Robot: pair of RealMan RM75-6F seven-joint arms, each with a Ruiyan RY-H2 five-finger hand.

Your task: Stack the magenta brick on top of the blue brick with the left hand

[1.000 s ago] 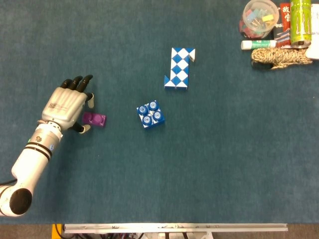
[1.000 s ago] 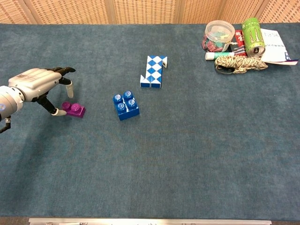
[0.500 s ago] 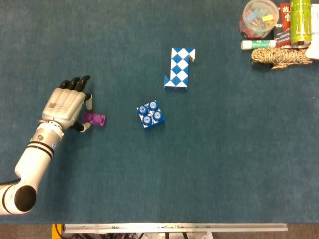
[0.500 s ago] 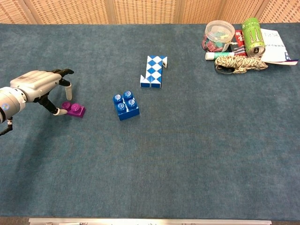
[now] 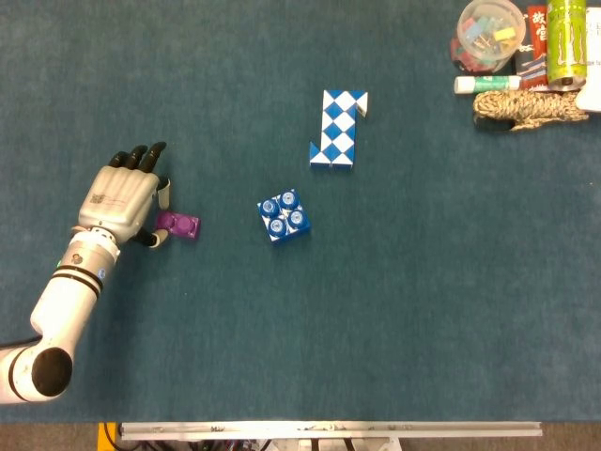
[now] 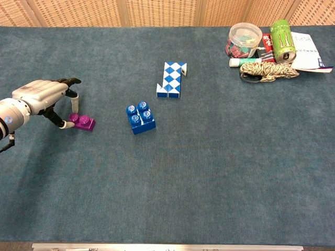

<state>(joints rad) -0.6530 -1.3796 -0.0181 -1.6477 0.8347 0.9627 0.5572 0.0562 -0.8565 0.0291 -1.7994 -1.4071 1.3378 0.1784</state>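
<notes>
The magenta brick (image 5: 178,225) (image 6: 84,122) lies flat on the blue-green cloth, left of centre. My left hand (image 5: 122,197) (image 6: 44,94) hovers just left of it with fingers apart. The thumb tip sits by the brick's left end and a finger hangs just behind it. Whether they touch the brick I cannot tell, and the brick rests on the table. The blue brick (image 5: 284,216) (image 6: 140,117), studs up, stands about a brick's length to the right of the magenta one. My right hand shows in neither view.
A blue-and-white snake puzzle (image 5: 338,129) (image 6: 171,79) lies behind the blue brick. At the back right are a plastic tub (image 5: 486,34), a green can (image 5: 567,41), a coil of rope (image 5: 526,108) and a glue stick (image 5: 486,84).
My left hand has drifted slightly to the left and lowered a little beside the magenta brick. Neither brick has moved.
</notes>
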